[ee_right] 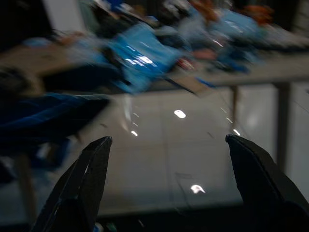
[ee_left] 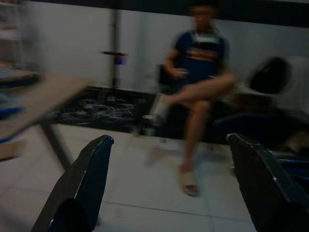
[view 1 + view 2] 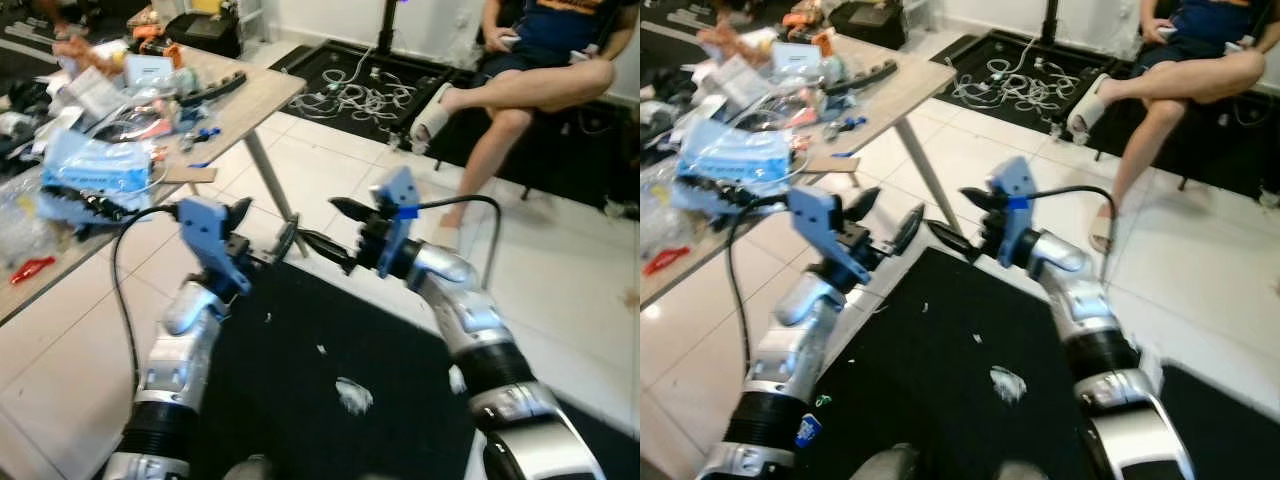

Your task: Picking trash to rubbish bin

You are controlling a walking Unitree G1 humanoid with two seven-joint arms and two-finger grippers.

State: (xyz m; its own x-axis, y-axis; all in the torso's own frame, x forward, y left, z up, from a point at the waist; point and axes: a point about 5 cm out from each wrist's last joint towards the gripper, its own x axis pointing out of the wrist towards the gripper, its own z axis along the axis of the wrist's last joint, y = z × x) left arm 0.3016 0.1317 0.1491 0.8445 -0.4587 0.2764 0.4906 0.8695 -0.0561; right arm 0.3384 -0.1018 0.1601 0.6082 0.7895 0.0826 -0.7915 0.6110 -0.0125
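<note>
Nearest, below and behind both tools, a crumpled white scrap of trash (image 3: 352,395) lies on the black mat (image 3: 300,400), with two smaller white flecks (image 3: 320,350) on the mat between it and the tools. The scrap looks like tissue or thin wrapper: very light, soft, easily crushed, not slippery. By my judgement it is best pinched across its bunched middle, where the folds stand up from the mat, since a flat edge would slide under the fingers.

Above it, the left tool (image 3: 262,235) and the right tool (image 3: 332,228) are held up in the air, tips pointing toward each other and close together. Both stand wide open, fingers well apart in the wrist views, and neither has hold of anything.

Beyond the left tool, to its outer side, a cluttered surface (image 3: 255,95) carries blue plastic packets (image 3: 95,165), cables and small tools. Past the right tool, white floor tiles run to a second dark mat with a tangle of white cable (image 3: 365,98), and a seated person (image 3: 530,70) with crossed legs. I can make out no rubbish bin, so it would need finding after the pick.
</note>
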